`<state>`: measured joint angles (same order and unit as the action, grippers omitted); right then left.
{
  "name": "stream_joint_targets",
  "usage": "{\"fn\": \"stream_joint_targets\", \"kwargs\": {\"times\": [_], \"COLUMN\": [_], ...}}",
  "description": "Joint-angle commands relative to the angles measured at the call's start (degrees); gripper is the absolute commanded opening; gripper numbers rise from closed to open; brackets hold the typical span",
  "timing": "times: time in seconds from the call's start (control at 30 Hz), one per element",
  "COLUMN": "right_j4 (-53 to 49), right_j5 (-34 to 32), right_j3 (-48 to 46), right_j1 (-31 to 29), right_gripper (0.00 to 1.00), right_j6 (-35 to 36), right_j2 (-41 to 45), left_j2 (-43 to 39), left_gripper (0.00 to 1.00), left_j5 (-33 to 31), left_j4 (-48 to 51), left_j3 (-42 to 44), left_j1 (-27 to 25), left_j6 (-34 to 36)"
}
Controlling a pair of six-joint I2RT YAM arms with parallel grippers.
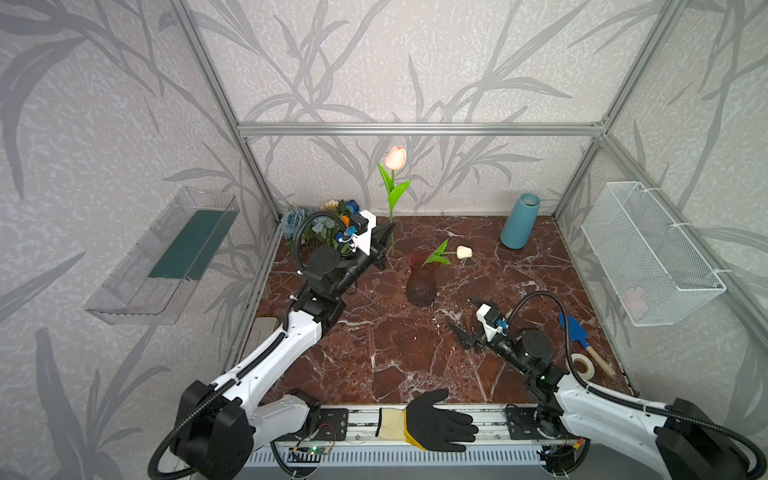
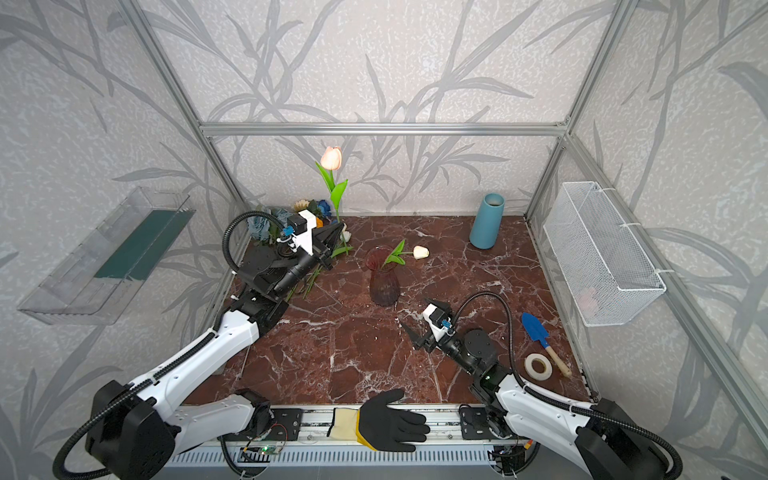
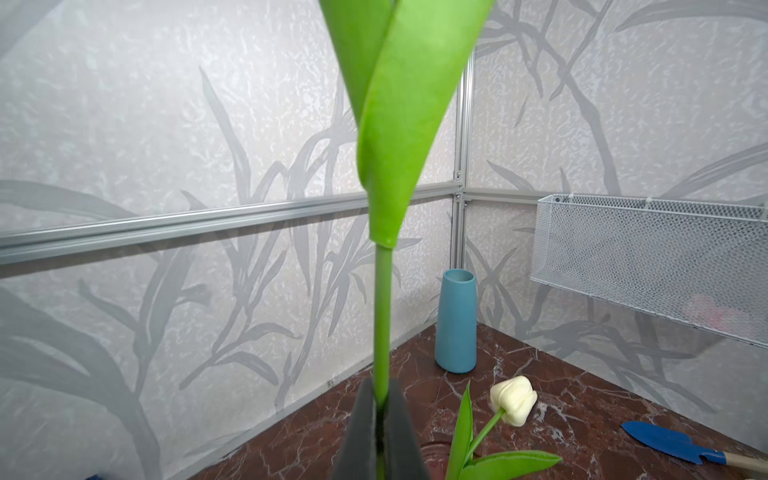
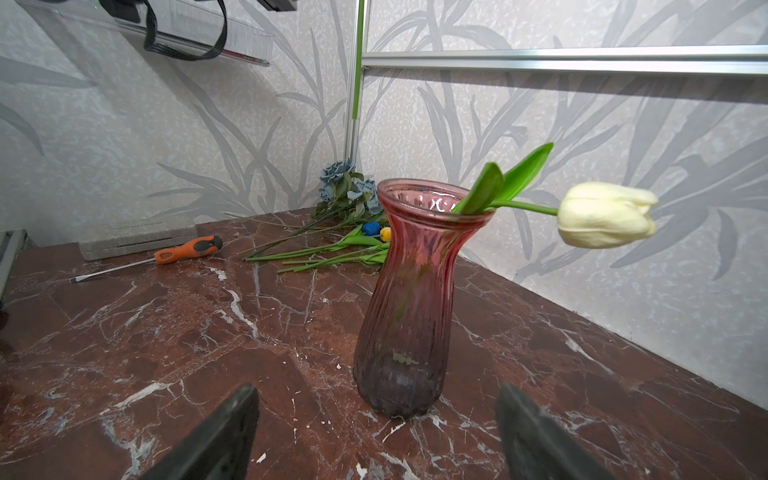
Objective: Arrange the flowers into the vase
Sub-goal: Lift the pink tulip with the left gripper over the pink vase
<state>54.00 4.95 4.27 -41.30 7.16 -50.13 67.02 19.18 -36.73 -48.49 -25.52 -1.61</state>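
My left claw [image 2: 337, 232] pinches the stem of a pink tulip [image 2: 331, 158]. The tulip stands straight up near the back wall. The red glass vase [image 2: 384, 282] stands in the middle of the counter [image 2: 332, 357]. A white tulip [image 2: 420, 252] is in it and leans over the rim. My right claw [image 2: 419, 314] is spread wide near the vase and holds nothing. More flowers [image 2: 261, 228] lie in the back corner. A blue scoop [image 2: 535, 328] and a tape roll [image 2: 538, 365] lie by my right arm.
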Motion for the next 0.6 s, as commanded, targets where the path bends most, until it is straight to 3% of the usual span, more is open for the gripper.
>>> {"fn": "stream_joint_targets", "kwargs": {"times": [0.0,0.57], "right_j4": [-0.41,-0.05], "right_j5": [-0.46,-0.15], "right_j3": [-0.52,-0.23], "right_j1": [-0.27,-0.27], "right_gripper": [0.90,0.90], "right_j6": [0.62,1.19], "right_j2": [2.29,0.76], "left_j2": [3.65,18.84], "left_gripper": [0.00,0.00], "left_j5": [2.72,6.07], "left_j4": [-6.64,-15.25], "left_j3": [-1.84,-3.75], "left_j1": [-0.78,-4.46], "left_j6": [-1.81,-5.33]}}
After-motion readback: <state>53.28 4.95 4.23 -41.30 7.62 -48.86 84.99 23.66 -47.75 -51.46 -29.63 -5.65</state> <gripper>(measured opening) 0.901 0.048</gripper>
